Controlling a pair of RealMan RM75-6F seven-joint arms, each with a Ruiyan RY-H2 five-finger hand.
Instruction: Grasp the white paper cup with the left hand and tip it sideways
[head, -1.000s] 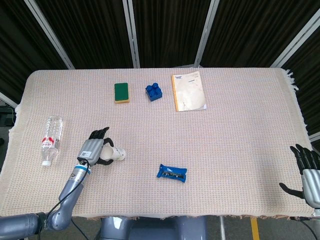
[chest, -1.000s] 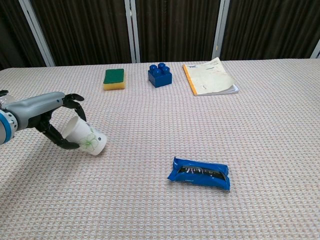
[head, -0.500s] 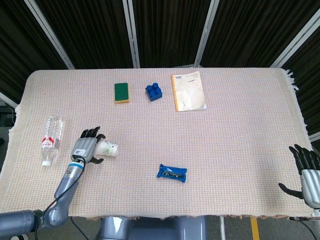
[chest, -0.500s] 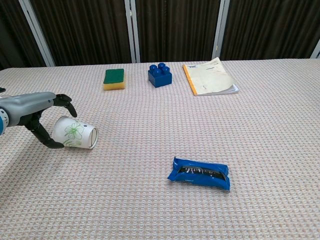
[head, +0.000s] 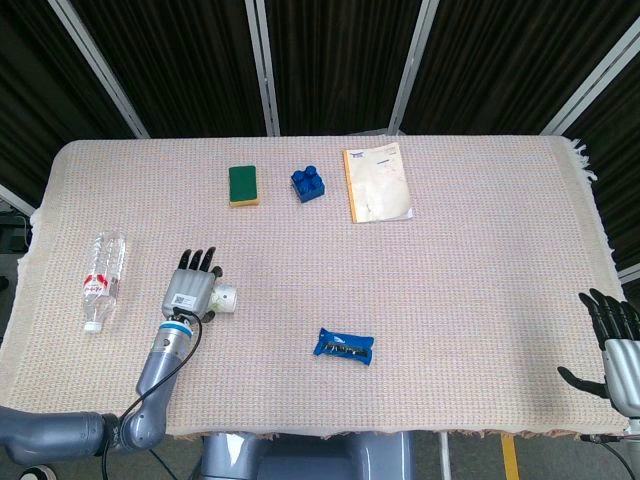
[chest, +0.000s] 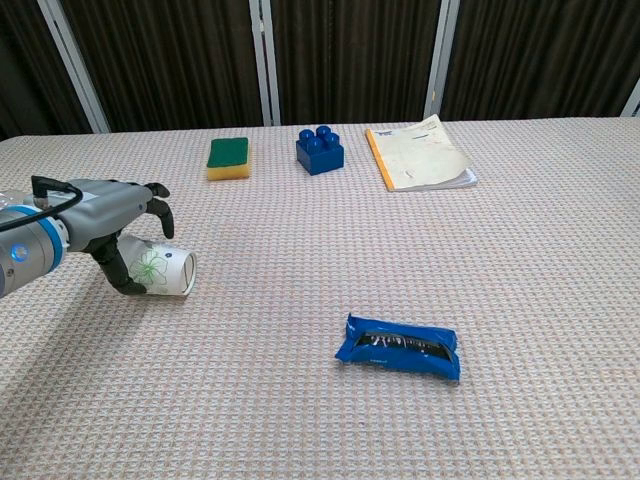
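The white paper cup with a green flower print lies on its side on the cloth at the front left, its base facing right. My left hand is at the cup's mouth end. Its fingers are stretched out and apart above the cup, and its thumb hangs down along the cup's near side. The fingers are not wrapped around the cup, and whether they touch it is unclear. My right hand is off the table's front right corner with its fingers spread and nothing in it. The chest view does not show it.
A clear plastic bottle lies left of the cup. A blue packet lies at the front centre. A green-and-yellow sponge, a blue toy brick and a notebook sit along the back.
One second ago my left hand held the cup tilted above the cloth. It then let the cup down on its side, drew left, and has now moved back over it.
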